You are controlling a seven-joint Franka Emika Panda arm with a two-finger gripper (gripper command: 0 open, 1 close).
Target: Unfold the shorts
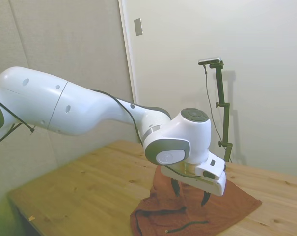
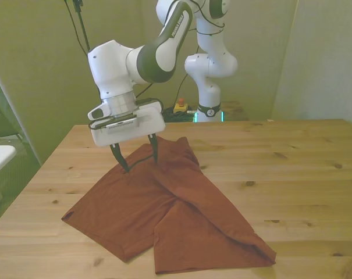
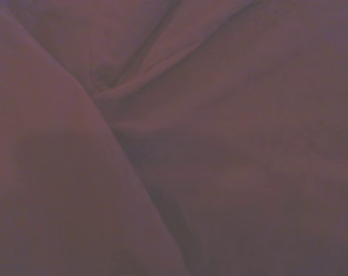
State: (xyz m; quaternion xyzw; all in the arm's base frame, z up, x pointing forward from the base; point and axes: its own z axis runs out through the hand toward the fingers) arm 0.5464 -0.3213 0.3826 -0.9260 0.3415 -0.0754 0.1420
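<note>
The rust-brown shorts (image 2: 181, 221) lie spread on the wooden table (image 2: 292, 157), both legs pointing toward the front edge and one flap folded over on the front view's right. My gripper (image 2: 141, 165) is open, its two dark fingers pointing down at the waistband end, tips at or just above the cloth. From the side, the shorts (image 1: 227, 206) bunch up under the gripper (image 1: 190, 198), and a thin dark drawstring (image 1: 187, 226) lies on the near fabric. The wrist view is filled with creased cloth of the shorts (image 3: 220, 172), out of focus.
Bare wood of the table (image 1: 89, 191) stretches around the shorts on all sides. The arm's white wrist housing (image 2: 126, 125) hangs low over the waistband. A wall stands close behind the table in the side view.
</note>
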